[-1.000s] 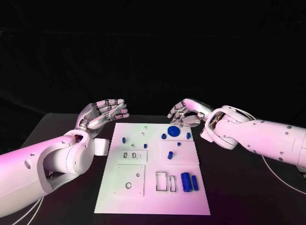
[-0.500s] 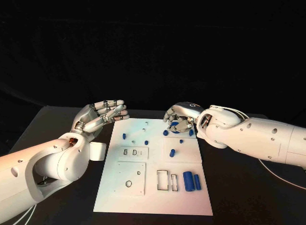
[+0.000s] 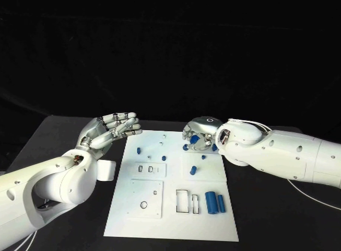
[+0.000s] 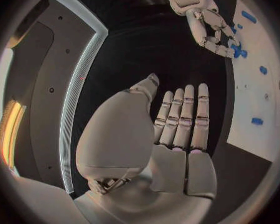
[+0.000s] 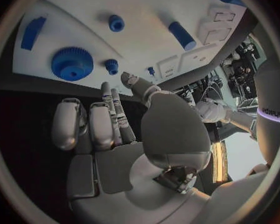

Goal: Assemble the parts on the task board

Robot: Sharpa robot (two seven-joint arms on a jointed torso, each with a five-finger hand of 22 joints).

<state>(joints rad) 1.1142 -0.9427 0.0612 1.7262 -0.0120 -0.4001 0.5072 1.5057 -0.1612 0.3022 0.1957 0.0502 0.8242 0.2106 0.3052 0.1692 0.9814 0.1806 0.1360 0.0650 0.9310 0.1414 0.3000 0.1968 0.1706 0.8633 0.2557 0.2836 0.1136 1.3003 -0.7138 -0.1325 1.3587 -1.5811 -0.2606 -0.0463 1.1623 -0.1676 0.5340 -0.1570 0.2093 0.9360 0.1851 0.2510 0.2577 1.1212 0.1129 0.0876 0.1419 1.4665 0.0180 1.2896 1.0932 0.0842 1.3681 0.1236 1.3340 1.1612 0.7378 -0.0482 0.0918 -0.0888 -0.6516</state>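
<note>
White rectangular task board [image 3: 173,209] lies mid-worktop [image 3: 57,141]. Right hand [image 3: 199,135], fingers apart and holding nothing, hovers over the blue gear-shaped part [image 5: 72,63] at the board's one o'clock corner. Left hand [image 3: 108,129] is spread empty at ten o'clock.

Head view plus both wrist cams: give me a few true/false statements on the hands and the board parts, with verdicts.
1. The left hand holds a blue part. False: it is off the board's edge, fingers apart, holding nothing.
2. The right hand is over the far end of the task board. True.
3. The blue gear is gripped in the right hand. False: the right wrist view shows it lying on the board beyond the fingers.
4. Two blue cylinders lie side by side near the board's near right corner. True.
</note>
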